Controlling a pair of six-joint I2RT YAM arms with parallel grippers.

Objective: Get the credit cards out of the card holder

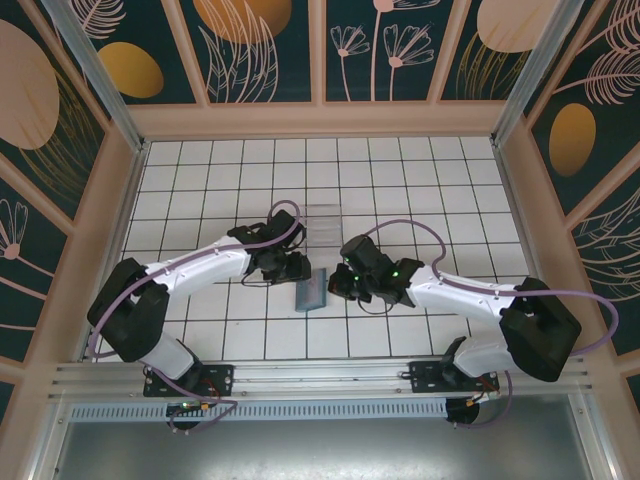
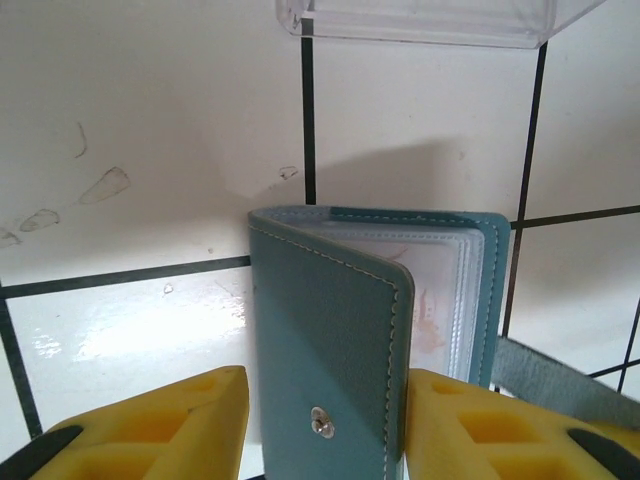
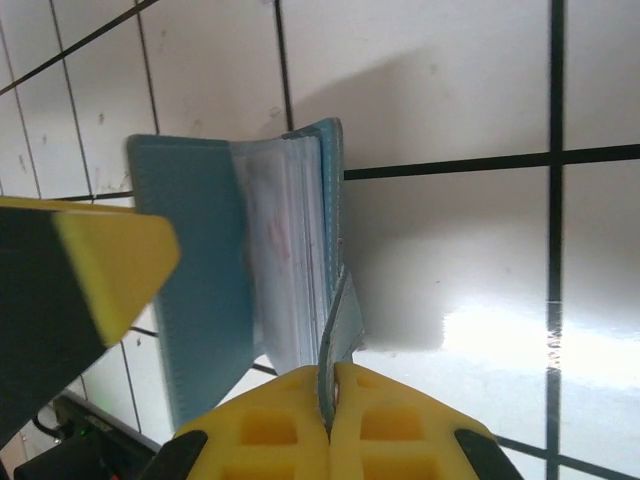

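Right end effector (image 3: 331,388), fingers pressed together, pinches the strap (image 3: 340,320) at the bottom of its frame. That anchors the card holder (image 3: 195,250) so its leaves hang open. Left end effector (image 2: 326,392) brackets the front leaf with pads (image 2: 200,420) at both edges; I can't tell if they truly grip. My guess is it's spreading the leaves to bare the clear sleeves (image 2: 440,290). Any credit cards inside are too blurred to make out. The card holder sits mid-table (image 2: 150,120), with the clear box (image 2: 420,20) just above.

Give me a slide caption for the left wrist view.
Left end effector straddles the half-open teal card holder on white tiles, clear box beyond.
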